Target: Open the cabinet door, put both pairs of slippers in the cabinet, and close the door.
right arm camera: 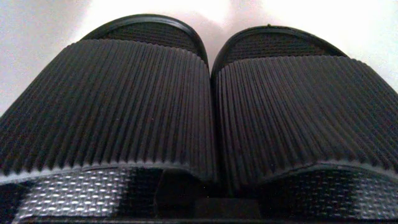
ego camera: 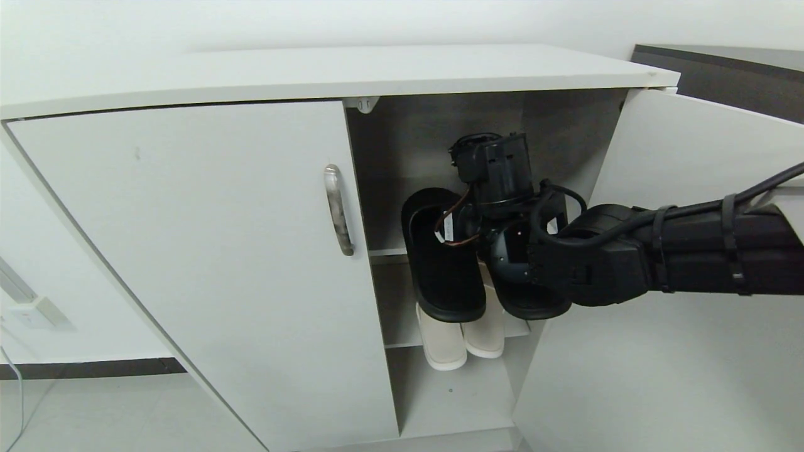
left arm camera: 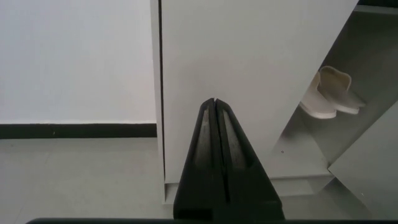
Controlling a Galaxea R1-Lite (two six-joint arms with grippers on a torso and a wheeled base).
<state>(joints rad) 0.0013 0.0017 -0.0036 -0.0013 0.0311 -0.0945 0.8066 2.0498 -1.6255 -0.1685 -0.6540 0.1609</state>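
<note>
The cabinet (ego camera: 352, 69) stands with its left door (ego camera: 207, 251) closed and its right door (ego camera: 684, 163) swung wide. In the head view the right arm (ego camera: 659, 257) is inside the open half, its wrist above the black slippers (ego camera: 443, 263). The pair lies side by side at the level of the middle shelf (ego camera: 386, 252), heels jutting out past its front edge. The wrist covers the place where the arm meets the slippers.

The right wrist view adds what that hides. The two ribbed straps are pressed together, inner edges touching, with the right gripper (right arm camera: 219, 210) as a dark block low between them. Whether it is clamped on the pair or has let go cannot be told.

Directly below, the white slippers (ego camera: 461, 339) sit on the lower shelf (ego camera: 402, 344), heels hanging over its edge.

The left wrist view shows the white pair from low down and to the side, soles resting on the shelf. It also shows the left gripper (left arm camera: 214, 143), fingers (left arm camera: 202, 146) clenched together on nothing, in front of the closed door and above the floor (left arm camera: 74, 180).
</note>
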